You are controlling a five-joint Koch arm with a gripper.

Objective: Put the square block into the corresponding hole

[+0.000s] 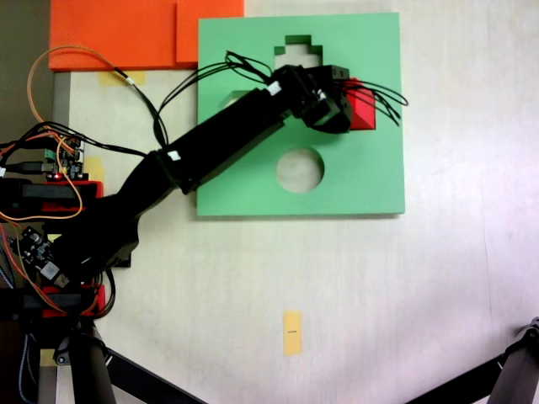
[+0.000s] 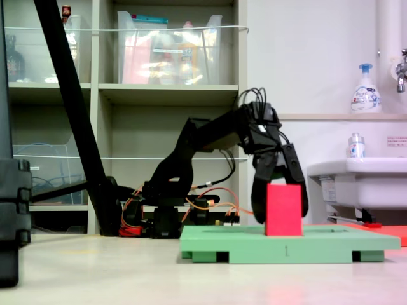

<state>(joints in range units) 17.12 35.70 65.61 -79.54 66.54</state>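
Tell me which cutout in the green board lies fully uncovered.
The round cutout, near the green board's lower edge in the overhead fixed view. The stepped cutout at the top is partly covered by the arm.

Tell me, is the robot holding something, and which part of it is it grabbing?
It looks like it holds the red block. The end effector has a finger at each of the block's side faces, along the upper and middle part, though actual contact cannot be confirmed.

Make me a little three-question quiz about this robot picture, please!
1. True or false: the red block stands on the green board.
2. Which cutout lies nearest the bottom edge of the board in the fixed view from above: A round, B stepped?
3. What do the end effector fingers flank in the side fixed view?

Key: 1 true; 2 A; 3 the red block.
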